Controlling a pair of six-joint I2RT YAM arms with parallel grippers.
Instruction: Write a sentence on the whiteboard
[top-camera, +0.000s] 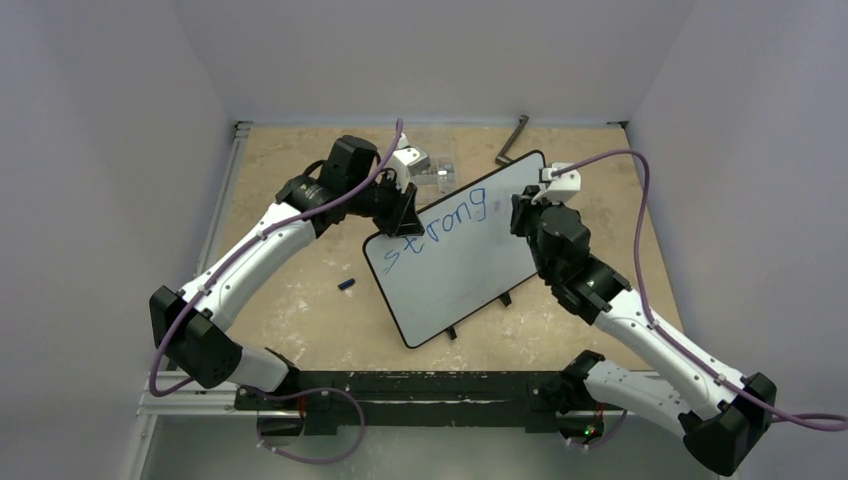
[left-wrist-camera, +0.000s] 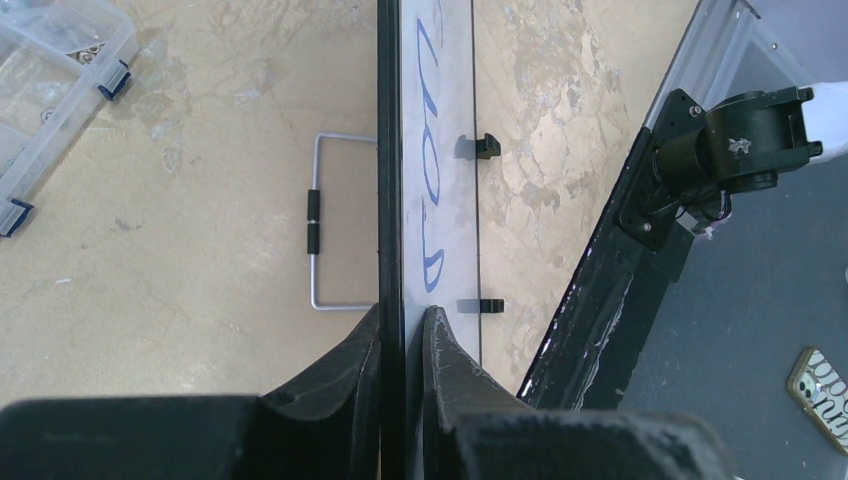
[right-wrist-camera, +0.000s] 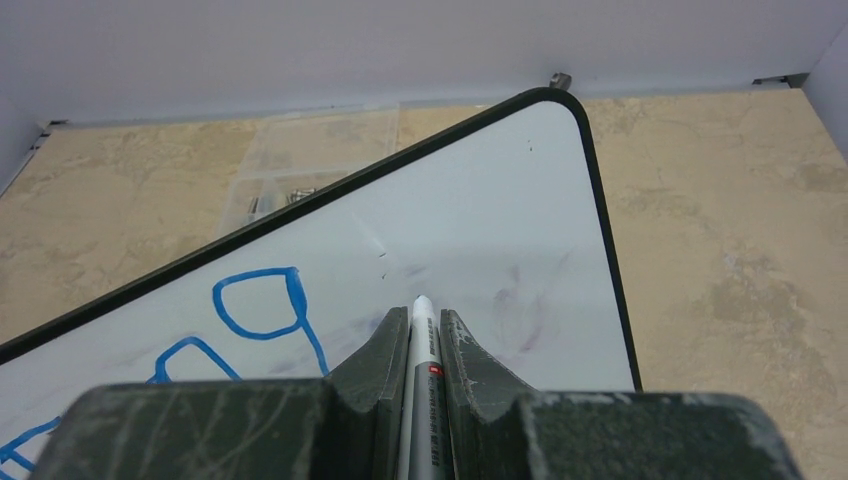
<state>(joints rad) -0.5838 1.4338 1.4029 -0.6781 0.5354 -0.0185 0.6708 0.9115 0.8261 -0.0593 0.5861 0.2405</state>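
Mottled beige tabletop (top-camera: 300, 310) fills the overhead view. The whiteboard (top-camera: 455, 275) sits askew at centre, and the sentence (top-camera: 437, 228) reads only "strong". The left pincer (top-camera: 405, 210) meets its upper-left edge, the right pincer (top-camera: 522, 213) its right side.

Left wrist view: nearly closed fingers clamp the board's black frame, apparently to steady it.

Right wrist view: fingers shut tight on a marker (right-wrist-camera: 421, 335), its tip just right of the last letter, seemingly poised for the next word.

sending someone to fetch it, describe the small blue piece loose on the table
Find the whiteboard in the middle of the tan table. Left of its short left edge, apart from it, lies the small blue piece: stubby and dark, unlike the clear box farther back.
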